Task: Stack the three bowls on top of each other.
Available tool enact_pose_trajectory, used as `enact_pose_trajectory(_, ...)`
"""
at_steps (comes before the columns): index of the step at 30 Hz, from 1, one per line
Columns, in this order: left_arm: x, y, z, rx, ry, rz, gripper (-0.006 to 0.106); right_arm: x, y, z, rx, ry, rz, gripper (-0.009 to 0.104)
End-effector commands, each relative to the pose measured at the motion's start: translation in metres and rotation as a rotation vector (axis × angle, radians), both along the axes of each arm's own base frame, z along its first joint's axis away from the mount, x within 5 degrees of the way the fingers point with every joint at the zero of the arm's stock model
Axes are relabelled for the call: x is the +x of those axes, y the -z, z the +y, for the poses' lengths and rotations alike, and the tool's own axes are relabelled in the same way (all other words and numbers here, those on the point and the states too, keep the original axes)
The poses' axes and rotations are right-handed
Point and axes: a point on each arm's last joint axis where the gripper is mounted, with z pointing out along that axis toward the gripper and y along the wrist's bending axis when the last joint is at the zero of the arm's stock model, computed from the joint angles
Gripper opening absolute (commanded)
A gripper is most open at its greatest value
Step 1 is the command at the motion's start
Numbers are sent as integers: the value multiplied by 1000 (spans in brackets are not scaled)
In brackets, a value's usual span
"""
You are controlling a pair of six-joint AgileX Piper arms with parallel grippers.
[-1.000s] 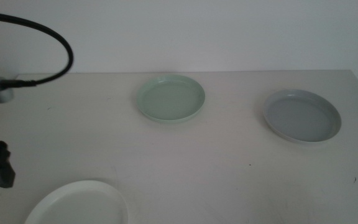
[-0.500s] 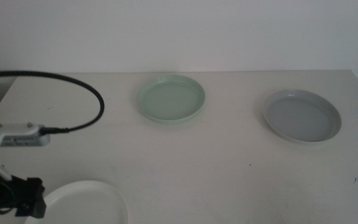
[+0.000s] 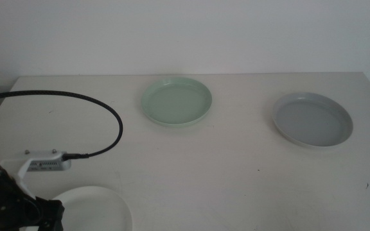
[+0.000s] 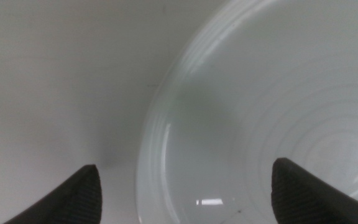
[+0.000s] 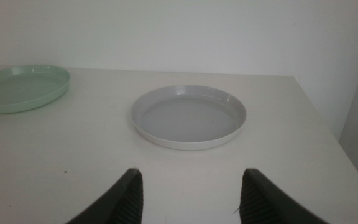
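White table (image 3: 236, 167); left gripper (image 4: 185, 186) spread wide straddling white bowl (image 4: 278, 112) rim; right gripper (image 5: 191, 193) released.

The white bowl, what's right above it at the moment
The left gripper, jaws open, hangs over the white bowl straddling its rim. The bowl's inside looks empty. The arm hides part of the bowl in the middle view.

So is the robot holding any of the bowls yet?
No. The left claw is open around the white bowl's rim; the right claw is open, empty.
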Motion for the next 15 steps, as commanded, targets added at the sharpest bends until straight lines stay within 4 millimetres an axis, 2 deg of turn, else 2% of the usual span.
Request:
enact_pose_trajectory(1, 6, -3, -2, -11, -5, -28, 105, -1, -11, 0, -7, 4, -113, 41)
enact_pose_trajectory(7, 9, 10, -2, -15, -9, 26, 105, -1, -11, 0, -7, 4, -113, 41)
enact_pose_trajectory(10, 10, 12, -2, -9, -5, 31, 97, -1, -11, 0, -7, 4, -113, 41)
enact_pose_trajectory(11, 10, 13, -1, -5, -2, 28, 91, -1, -11, 0, -7, 4, -113, 41)
enact_pose_trajectory(12, 10, 13, -1, -4, 0, 28, 76, -1, -11, 0, -7, 4, -113, 41)
enact_pose_trajectory(15, 10, 12, -2, -6, -3, 25, 51, -1, -11, 0, -7, 4, -113, 41)
